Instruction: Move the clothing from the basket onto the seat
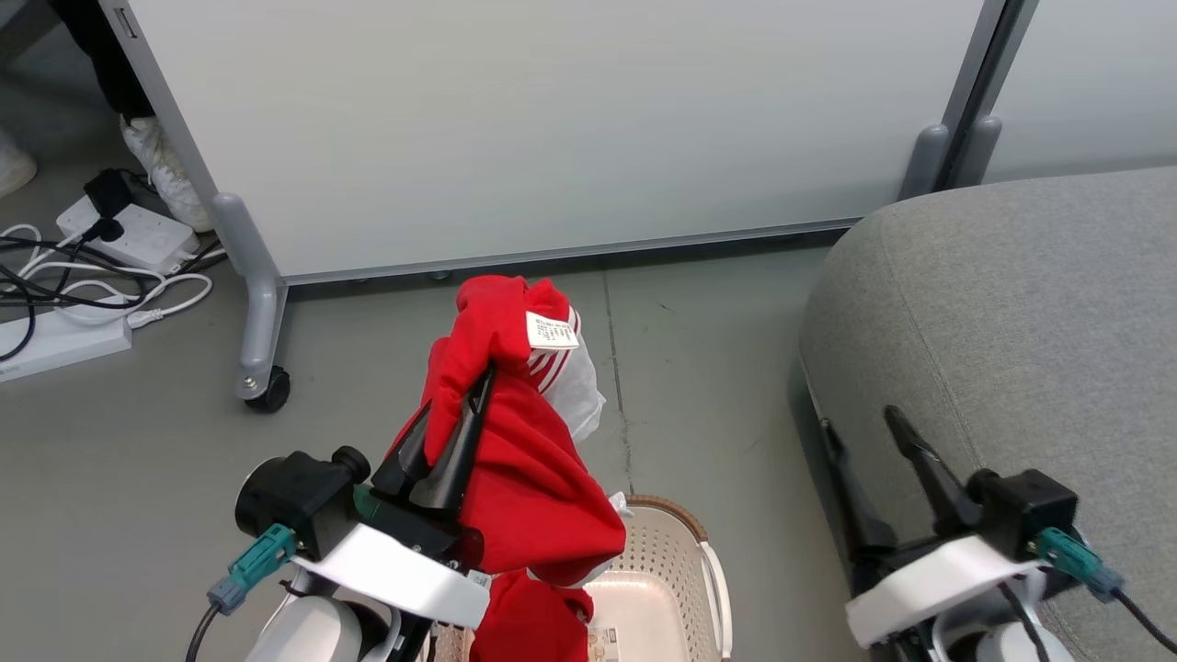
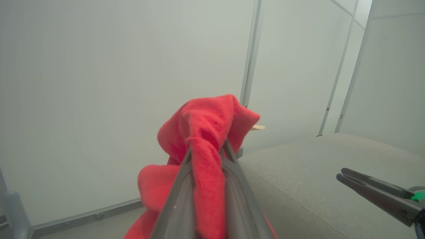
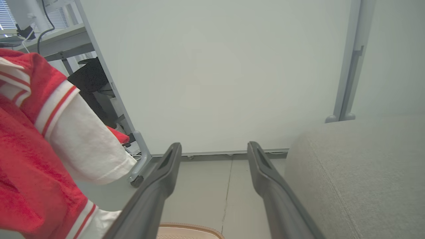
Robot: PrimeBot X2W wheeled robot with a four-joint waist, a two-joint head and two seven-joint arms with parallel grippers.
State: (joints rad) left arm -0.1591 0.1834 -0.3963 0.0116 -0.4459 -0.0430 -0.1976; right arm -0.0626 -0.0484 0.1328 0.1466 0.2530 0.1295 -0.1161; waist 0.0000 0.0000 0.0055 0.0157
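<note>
Grey floor (image 1: pixel 717 368) and a pale partition panel (image 1: pixel 552 119) frame our work. Our left jaws pinch a bunched fold of the bright red soft garment with white trim (image 1: pixel 515 460), which hangs above the cream perforated plastic basket (image 1: pixel 680 561); another red piece (image 1: pixel 533 625) lies inside. Meanwhile our right jaws stand spread and empty near the large grey fabric seat (image 1: pixel 1011 322). We judge the cloth light and limp; a thick gathered fold gives the surest hold.

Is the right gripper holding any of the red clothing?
No, the right gripper stands wide open and empty, apart from the red clothing.
</note>
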